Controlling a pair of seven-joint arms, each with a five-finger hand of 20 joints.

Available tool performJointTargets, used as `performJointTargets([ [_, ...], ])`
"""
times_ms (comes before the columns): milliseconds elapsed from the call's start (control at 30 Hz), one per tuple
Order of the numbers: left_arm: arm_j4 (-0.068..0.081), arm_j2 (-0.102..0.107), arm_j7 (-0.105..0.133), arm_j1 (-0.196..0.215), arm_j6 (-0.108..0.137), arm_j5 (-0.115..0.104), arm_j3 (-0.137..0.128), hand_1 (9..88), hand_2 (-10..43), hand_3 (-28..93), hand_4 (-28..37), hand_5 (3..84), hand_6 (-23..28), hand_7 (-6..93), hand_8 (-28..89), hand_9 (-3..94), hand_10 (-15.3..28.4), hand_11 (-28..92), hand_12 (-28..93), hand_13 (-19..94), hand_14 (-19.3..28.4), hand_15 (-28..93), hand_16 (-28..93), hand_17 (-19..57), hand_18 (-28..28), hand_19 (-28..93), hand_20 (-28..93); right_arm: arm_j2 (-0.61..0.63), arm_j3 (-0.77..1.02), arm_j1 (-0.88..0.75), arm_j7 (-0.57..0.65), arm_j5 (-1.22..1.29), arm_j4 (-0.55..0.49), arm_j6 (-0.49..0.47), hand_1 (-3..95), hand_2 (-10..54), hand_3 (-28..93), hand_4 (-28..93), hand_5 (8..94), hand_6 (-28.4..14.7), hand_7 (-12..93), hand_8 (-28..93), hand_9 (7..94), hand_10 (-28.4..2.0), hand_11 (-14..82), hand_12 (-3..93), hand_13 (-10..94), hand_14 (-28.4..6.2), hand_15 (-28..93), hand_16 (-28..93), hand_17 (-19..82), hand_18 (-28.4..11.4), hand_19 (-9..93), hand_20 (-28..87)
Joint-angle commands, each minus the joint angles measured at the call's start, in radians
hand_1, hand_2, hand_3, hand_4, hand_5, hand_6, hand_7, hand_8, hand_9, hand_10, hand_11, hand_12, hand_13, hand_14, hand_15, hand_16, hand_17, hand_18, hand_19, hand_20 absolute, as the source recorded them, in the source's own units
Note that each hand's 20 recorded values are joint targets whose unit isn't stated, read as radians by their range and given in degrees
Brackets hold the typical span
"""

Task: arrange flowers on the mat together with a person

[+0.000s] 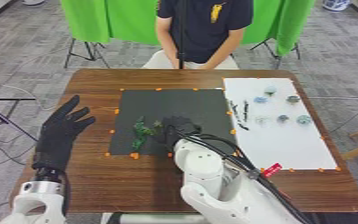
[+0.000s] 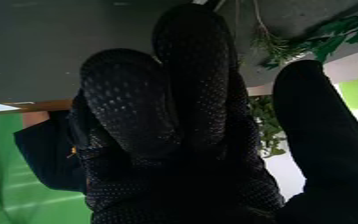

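Note:
In the head view the right hand (image 1: 182,127) is low over the black mat (image 1: 167,100), just right of a green leafy sprig (image 1: 141,132) lying on the mat's left part. Small greenery lies between sprig and hand. The right wrist view has the right hand (image 2: 193,85) with fingers curled in, mostly closed, greenery (image 2: 278,47) beyond the gap between them and the thumb. The left hand (image 1: 58,134) is held left of the mat, fingers straight. On the white mat (image 1: 286,145) are dark twigs (image 1: 238,116) and several pale blue and grey flower heads (image 1: 303,119).
The brown table (image 1: 95,185) carries both mats, fastened with orange tabs along their edges. Across the table's far edge sits a person, arms down, touching nothing on the mats. A green cloth (image 1: 95,22) hangs behind.

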Motion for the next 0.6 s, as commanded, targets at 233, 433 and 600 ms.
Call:
performJointTargets([
  [233,-0.007,-0.002,-0.006,0.022,0.014,-0.005,-0.008,26.2,4.1,82,-21.4,34.7,4.7,13.2,-10,34.8,16.9,23,10,27,25.0,46,-7,-9.7,22.6,45,14,0.031,0.006,-0.024,-0.013,0.011,-0.048,-0.005,28.5,8.7,66,-20,81.6,-4.3,11,-11,93.7,-13.4,36.7,16.7,90,-10.6,59,19,48,-27.0,93,32],
  [433,-0.007,0.001,0.002,0.029,0.019,-0.009,-0.007,26.2,4.0,82,-21.1,34.7,4.8,13.3,-10,34.8,17.0,23,10,27,25.0,46,-7,-9.7,22.7,45,14,0.019,0.011,-0.031,-0.017,0.018,-0.055,-0.001,28.4,8.7,66,-20,81.4,-4.3,11,-11,93.7,-13.4,36.6,16.6,90,-10.7,59,19,48,-26.9,93,32],
  [600,-0.005,-0.002,-0.002,0.025,0.018,-0.009,-0.005,26.2,4.0,82,-21.1,34.7,4.8,13.3,-10,34.9,16.9,23,10,27,25.0,46,-7,-9.7,22.7,45,14,0.017,0.010,-0.030,-0.015,0.024,-0.052,0.006,28.5,8.7,66,-20,81.6,-4.4,11,-11,93.7,-13.5,36.3,16.4,90,-10.9,58,19,48,-26.9,93,32],
])
